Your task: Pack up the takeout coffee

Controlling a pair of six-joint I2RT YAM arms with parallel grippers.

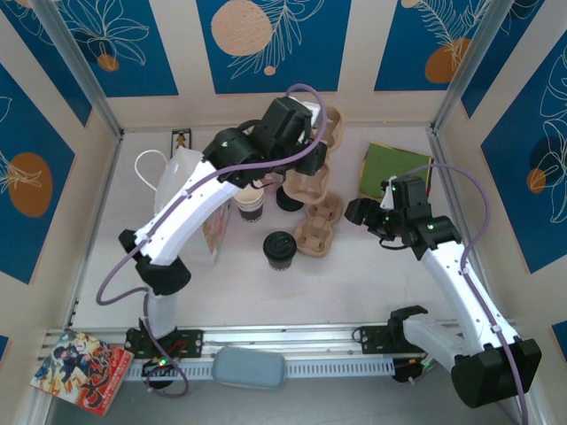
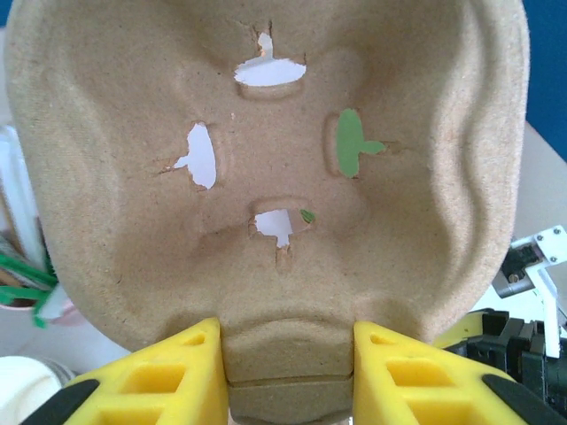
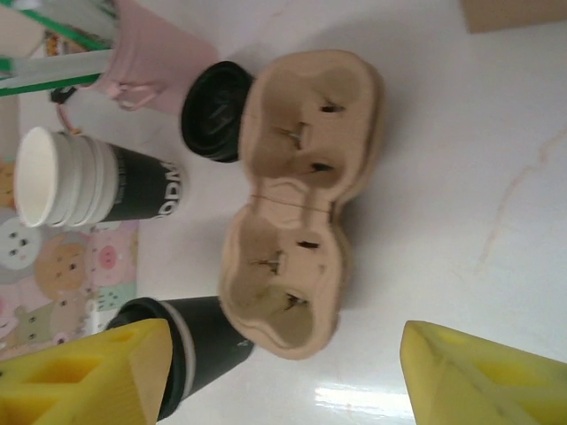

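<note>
The takeout coffee (image 1: 279, 250) stands upright mid-table, a dark-banded cup with a black lid. In the right wrist view the coffee (image 3: 190, 345) sits just beside my right gripper's left finger. My right gripper (image 3: 283, 343) is open and holds nothing. It hovers to the right of a brown pulp cup carrier (image 3: 301, 204) lying on the table. My left gripper (image 2: 288, 341) is shut on the narrow middle of a second pulp carrier (image 2: 266, 159). In the top view the left gripper (image 1: 316, 158) holds that carrier (image 1: 335, 128) up near the back wall.
A white paper bag (image 1: 182, 177) stands at back left under the left arm. Stacked lidless cups (image 3: 89, 181) and a loose black lid (image 3: 215, 111) sit beside the table carrier (image 1: 317, 226). A green pad (image 1: 394, 168) lies at back right. A pink holder (image 3: 151, 53) stands by the lid.
</note>
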